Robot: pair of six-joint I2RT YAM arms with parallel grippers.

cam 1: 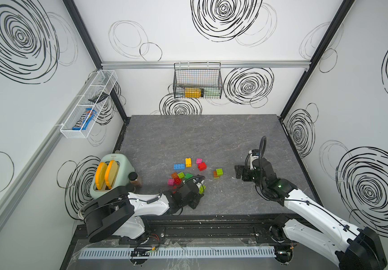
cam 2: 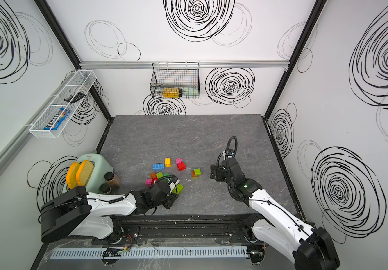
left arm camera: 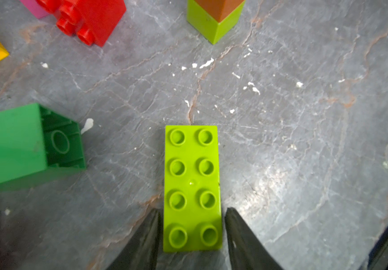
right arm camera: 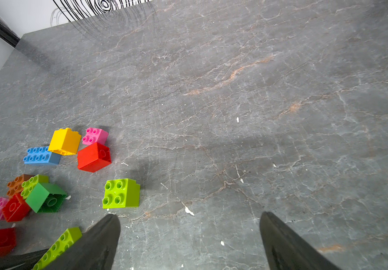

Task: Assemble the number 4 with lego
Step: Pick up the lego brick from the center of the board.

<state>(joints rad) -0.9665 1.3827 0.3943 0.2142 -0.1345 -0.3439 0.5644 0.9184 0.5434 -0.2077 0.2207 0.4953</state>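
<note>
At the bench's (cam 1: 200, 135) left edge stands a mint toaster (cam 1: 127, 168) with 2 orange-rimmed slices in its slots. 2 brown jars (cam 2: 112, 179) sit just beside it. The lego (cam 1: 180, 174) lies scattered in the near half of the bench, about midway between the left and right edges. A blue brick (cam 1: 179, 166), a yellow brick (cam 1: 188, 162), a pink brick (cam 1: 199, 160) and a red brick (cam 1: 202, 166) lie toward the far side. A tight cluster of orange, lime, dark green, pink and red sits nearer the front edge. The left gripper (left arm camera: 191, 210) is low at that cluster's right end. Its 2 fingers (left arm camera: 146, 238) flank a long lime brick (left arm camera: 191, 177) lying flat, studs up, on the bench. Whether they press it or stand just off it I cannot tell. Further right, a lime and orange pair (cam 1: 218, 173) stands apart. The right gripper (right arm camera: 189, 217) hangs nearer the right edge, jaws spread wide above bare bench.
</note>
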